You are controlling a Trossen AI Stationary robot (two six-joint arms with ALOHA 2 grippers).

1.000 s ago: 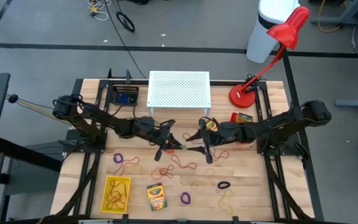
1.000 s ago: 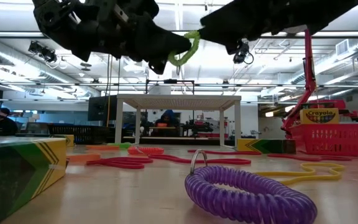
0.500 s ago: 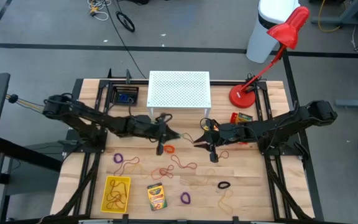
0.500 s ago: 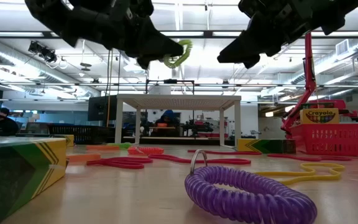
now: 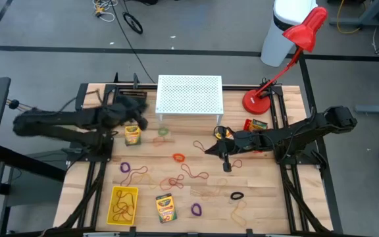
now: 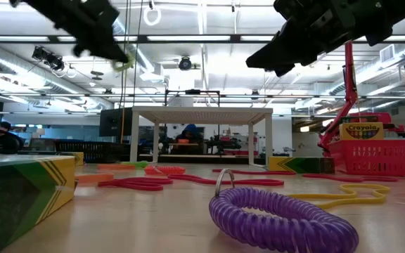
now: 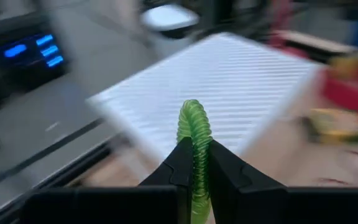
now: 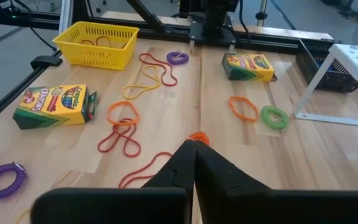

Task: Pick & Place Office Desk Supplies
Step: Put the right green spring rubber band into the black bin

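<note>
My left gripper [image 5: 143,113] hangs over the table's far left, next to the white stand [image 5: 189,95], shut on a green coiled loop [image 7: 194,127]. That loop also shows in the low view [image 6: 123,63], high above the table. My right gripper [image 5: 209,150] hovers right of centre, shut, nothing between its fingers [image 8: 191,149]. Lying flat on the wood are a second green loop [image 8: 274,116], an orange loop [image 5: 178,157], purple loops [image 5: 125,167] [image 6: 280,219], a black loop [image 5: 236,195], reddish bands [image 5: 196,174] and crayon boxes [image 5: 132,134] [image 5: 166,207]. My left gripper pinches the green coiled loop between its two fingers, at the lower part of the coil [image 7: 196,152]. The rest of the loop stands out beyond the fingertips as a rounded arch. It is lifted clear of the table.
A red desk lamp [image 5: 262,99] stands at the far right. A yellow basket [image 5: 124,204] with bands sits near the front left. A red basket [image 6: 378,156] with a crayon box is on the right, and a black device [image 5: 133,102] lies left of the stand.
My left gripper has swung from the table's middle toward its far left, carrying the green loop with it, still shut on it. My right gripper has drawn back a little from the loop toward the right, and its fingers have come together.
</note>
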